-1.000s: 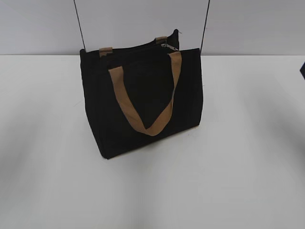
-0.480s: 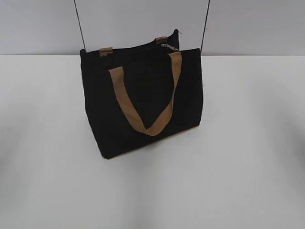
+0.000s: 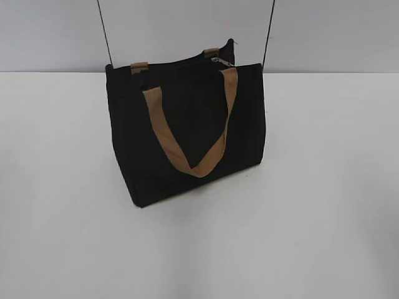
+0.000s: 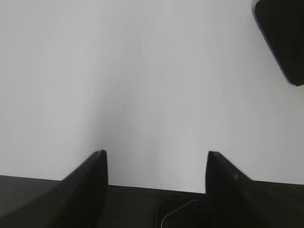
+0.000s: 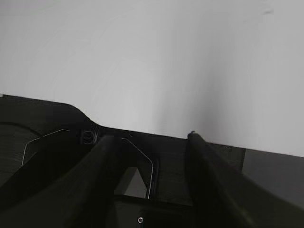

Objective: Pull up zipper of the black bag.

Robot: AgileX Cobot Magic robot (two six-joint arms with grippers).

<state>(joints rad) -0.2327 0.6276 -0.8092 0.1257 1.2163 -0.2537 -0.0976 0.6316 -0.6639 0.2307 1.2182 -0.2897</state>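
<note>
The black bag (image 3: 187, 124) stands upright on the white table (image 3: 324, 205) in the exterior view, with one tan loop handle (image 3: 194, 163) hanging down its front. The zipper runs along the top edge, and its silver pull (image 3: 219, 60) sits at the right end by the handle's root. Neither gripper shows in the exterior view. In the left wrist view my left gripper (image 4: 156, 154) is open and empty over bare table. In the right wrist view my right gripper (image 5: 149, 137) is open and empty, at the table's near edge.
Two thin black cords (image 3: 105, 31) (image 3: 269, 34) rise from the bag's top corners out of frame. A grey wall (image 3: 336, 31) stands behind the table. A dark shape (image 4: 282, 38) sits in the upper right corner of the left wrist view; I cannot tell what it is.
A small dark shape at the right edge of the exterior view one second ago is gone. The bag has not moved.
</note>
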